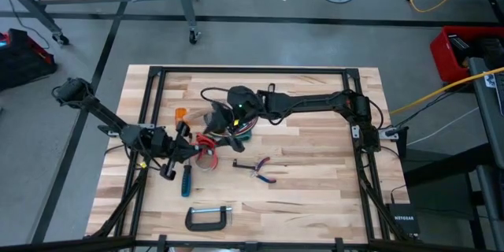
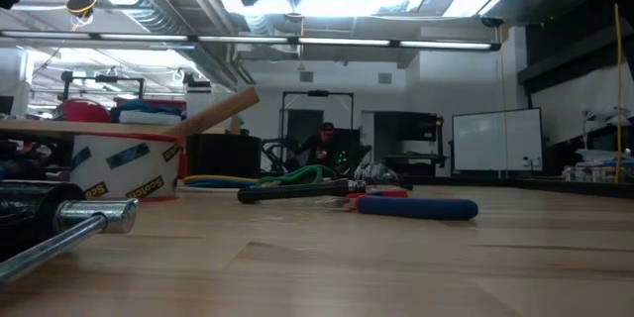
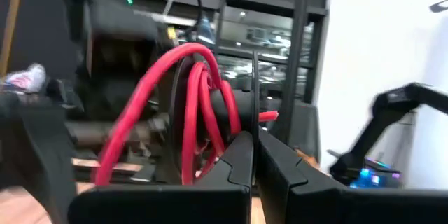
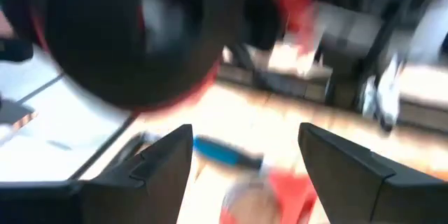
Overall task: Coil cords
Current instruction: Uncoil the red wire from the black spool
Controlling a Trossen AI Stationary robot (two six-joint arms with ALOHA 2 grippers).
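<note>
I keep the left end effector closed on the red cord above the surface's left part, anchoring its loops, while the right end effector hovers open beside it.

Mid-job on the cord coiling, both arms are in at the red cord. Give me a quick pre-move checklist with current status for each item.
1. Left gripper shut on the red cord: ok, fingers closed with loops at the tips in the left wrist view.
2. Right gripper free to grasp: ok, fingers wide apart, nothing between them.
3. Right gripper over the cord bundle: ok in the high view, though height above it cannot tell.
4. Coil neatly formed: cannot tell, loops look loose and uneven.
5. Pliers and blue-handled screwdriver clear of the cord: ok, both lie apart on the table.
</note>
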